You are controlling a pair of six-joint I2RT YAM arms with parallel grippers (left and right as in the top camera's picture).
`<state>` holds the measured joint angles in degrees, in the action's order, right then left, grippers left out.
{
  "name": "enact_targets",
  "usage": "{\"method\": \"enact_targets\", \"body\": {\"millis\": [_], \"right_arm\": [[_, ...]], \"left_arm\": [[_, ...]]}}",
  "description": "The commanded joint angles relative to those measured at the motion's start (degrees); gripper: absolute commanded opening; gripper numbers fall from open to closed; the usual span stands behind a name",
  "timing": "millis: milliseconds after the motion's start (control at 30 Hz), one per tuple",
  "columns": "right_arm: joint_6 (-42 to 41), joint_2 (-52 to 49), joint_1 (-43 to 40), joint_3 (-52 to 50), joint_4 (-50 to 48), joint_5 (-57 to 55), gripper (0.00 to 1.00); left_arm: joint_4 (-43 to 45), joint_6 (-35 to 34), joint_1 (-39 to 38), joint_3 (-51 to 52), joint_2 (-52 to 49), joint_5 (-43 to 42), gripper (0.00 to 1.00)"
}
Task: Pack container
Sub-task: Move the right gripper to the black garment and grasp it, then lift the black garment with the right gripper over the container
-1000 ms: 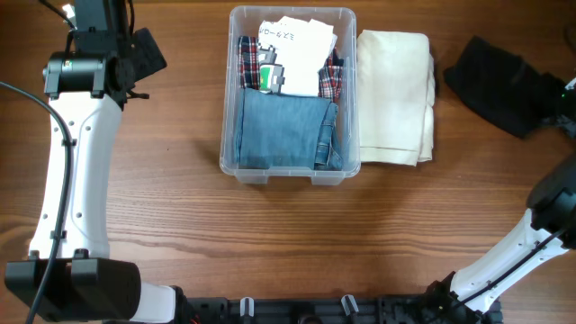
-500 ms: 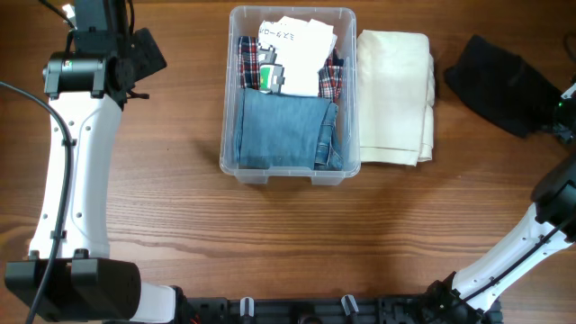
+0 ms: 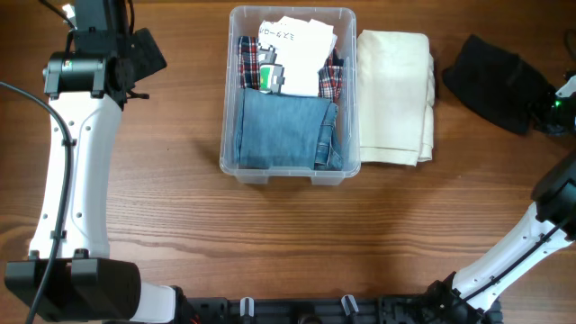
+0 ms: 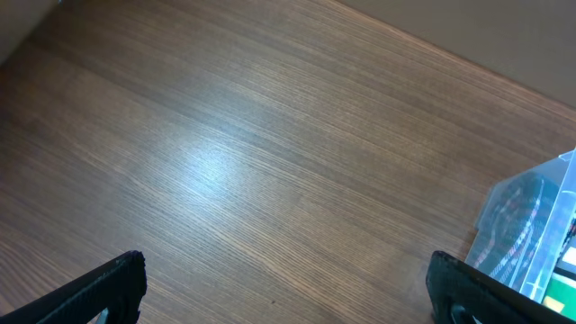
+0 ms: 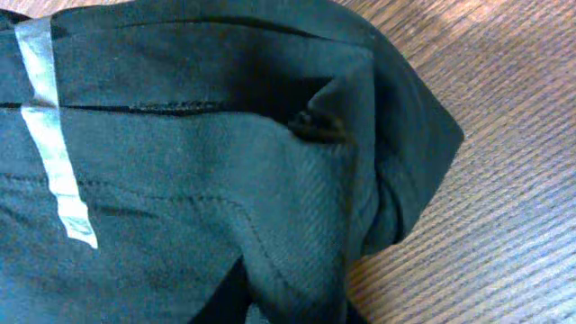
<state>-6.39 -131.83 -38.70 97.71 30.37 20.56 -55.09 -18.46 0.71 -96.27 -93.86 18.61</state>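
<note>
The container (image 3: 227,108), a clear plastic bin, stands at the back middle of the table. It holds folded denim (image 3: 286,130), a plaid cloth (image 3: 247,52) and white paper (image 3: 297,40). At the far right lies a black garment (image 3: 495,79). My right gripper (image 3: 551,106) sits at its right edge, and in the right wrist view a fold of that black garment (image 5: 198,162) is bunched between the jaws of the right gripper (image 5: 297,306), which is shut on it. My left gripper (image 4: 288,288) hangs open over bare wood, left of the container's corner (image 4: 540,225).
A folded cream cloth (image 3: 396,94) lies against the container's right side. The left arm (image 3: 76,135) stretches along the table's left side. Bare wood lies in front of the bin.
My right gripper has shut on the black garment's right edge, and that edge has bunched in toward it. The left arm has not moved.
</note>
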Motion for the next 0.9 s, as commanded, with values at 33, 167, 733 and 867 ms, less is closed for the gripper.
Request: {"method": "enact_targets", "body": {"millis": [33,167,733,867], "right_arm": [[0.42,-0.79,0.42,-0.55,0.44,2.64,0.04],[0.2,4.7,0.42,-0.39,-0.52,6.56,0.04],[-2.97,33.68,1.88,-0.39,3.48,18.4,0.04],[-2.95,39.04,5.88,-0.39,5.92,25.07,0.04]], "left_arm": [[0.13,0.24,0.15,0.04,0.02,0.74,1.0],[0.13,0.24,0.15,0.04,0.0,0.74,1.0],[0.13,0.24,0.15,0.04,0.02,0.74,1.0],[0.13,0.24,0.15,0.04,0.02,0.74,1.0]]}}
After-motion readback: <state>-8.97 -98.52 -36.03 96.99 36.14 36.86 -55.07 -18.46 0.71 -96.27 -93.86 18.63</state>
